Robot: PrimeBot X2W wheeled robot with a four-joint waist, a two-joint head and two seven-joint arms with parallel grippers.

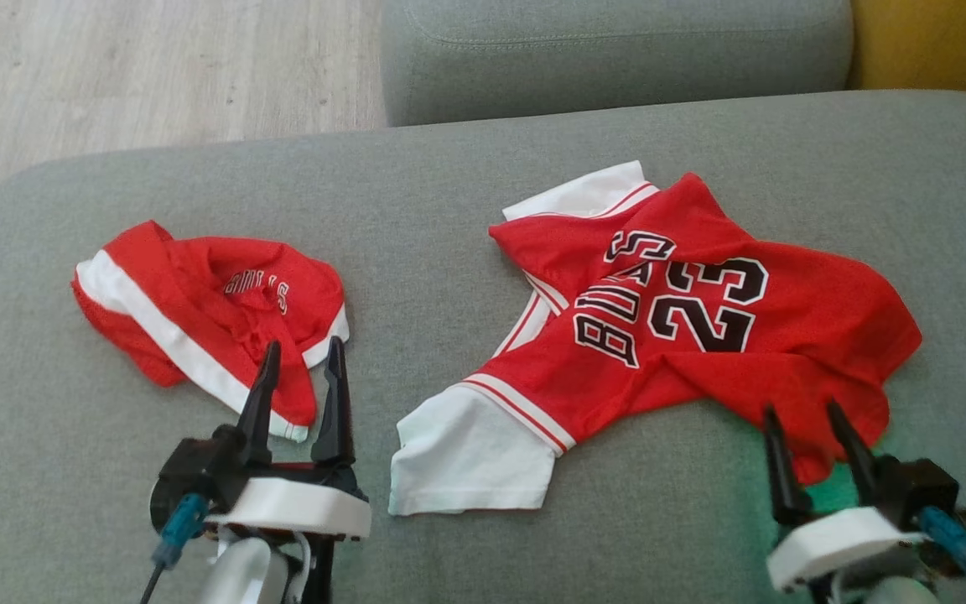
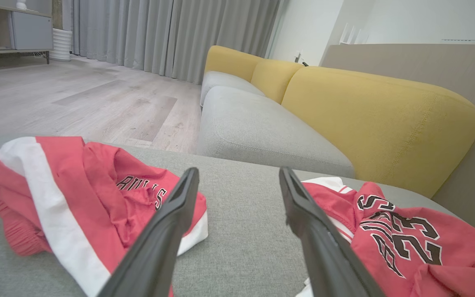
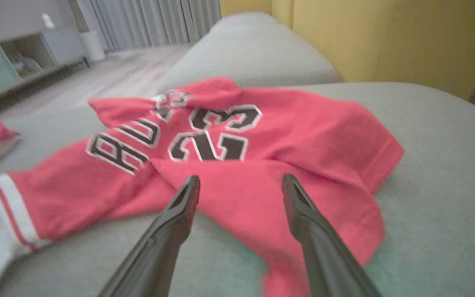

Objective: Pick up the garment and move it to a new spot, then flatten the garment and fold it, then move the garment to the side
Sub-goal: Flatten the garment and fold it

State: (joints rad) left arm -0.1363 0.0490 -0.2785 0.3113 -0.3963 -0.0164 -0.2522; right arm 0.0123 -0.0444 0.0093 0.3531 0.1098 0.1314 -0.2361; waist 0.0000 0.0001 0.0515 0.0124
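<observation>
Low over the cushion [image 1: 449,210], left jaws point at the shorts [image 1: 198,302], right jaws at the jersey [image 1: 818,310], both apart

Beyond the right gripper [image 3: 241,178] fingertips the jersey [image 3: 262,136] is blurred, its lettering soft, and a fold of its own cloth hides part of the word. Left of the left gripper [image 2: 238,170] fingers, the shorts [image 2: 56,198] run off the bottom edge, partly behind one finger.
</observation>
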